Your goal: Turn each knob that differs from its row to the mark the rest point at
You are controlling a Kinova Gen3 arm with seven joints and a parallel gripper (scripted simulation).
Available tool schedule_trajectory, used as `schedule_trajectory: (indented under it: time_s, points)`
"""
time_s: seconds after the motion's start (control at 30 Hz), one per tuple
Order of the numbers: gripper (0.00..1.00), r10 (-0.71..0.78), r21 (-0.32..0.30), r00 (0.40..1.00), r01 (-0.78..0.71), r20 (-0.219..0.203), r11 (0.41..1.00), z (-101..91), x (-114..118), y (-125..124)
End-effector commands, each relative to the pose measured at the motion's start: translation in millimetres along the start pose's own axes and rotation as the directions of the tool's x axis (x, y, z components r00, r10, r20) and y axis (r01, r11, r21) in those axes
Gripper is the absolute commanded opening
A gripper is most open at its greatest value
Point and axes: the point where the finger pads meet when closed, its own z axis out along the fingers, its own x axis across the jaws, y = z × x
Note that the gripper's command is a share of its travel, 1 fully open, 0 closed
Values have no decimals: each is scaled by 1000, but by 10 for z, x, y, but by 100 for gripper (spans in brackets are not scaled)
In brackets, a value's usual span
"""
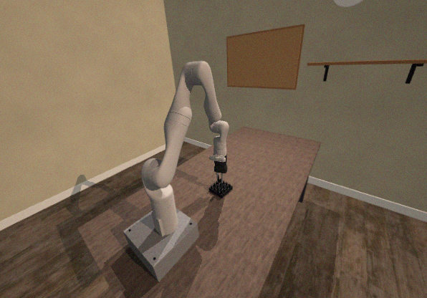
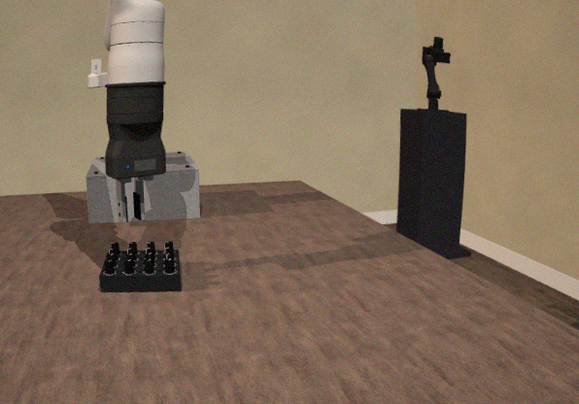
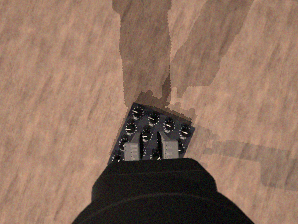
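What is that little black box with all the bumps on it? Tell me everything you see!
The knob box is a small, flat black block that looks like plastic, sitting level on the brown wooden table. Sixteen little black knobs stand upright on top in four rows of four, with white marks around them. The robot's hand hangs above it, part-open, touching nothing.

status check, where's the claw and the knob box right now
Claw part open, holding nothing, hanging above the knob box, not touching any knob. Box standing flat on the table. Nothing between claw and knobs.
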Motion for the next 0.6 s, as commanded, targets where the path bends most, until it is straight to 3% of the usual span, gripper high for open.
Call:
schedule_trajectory:
  time_s: [0.0,0.3,0.57]
  points:
    - [46,30,-2,999,-30,11,1000,-15,90,126]
    - [46,308,-13,952,-308,-2,951,-85,263,379]
    - [46,387,-16,922,-387,-9,922,-110,323,466]
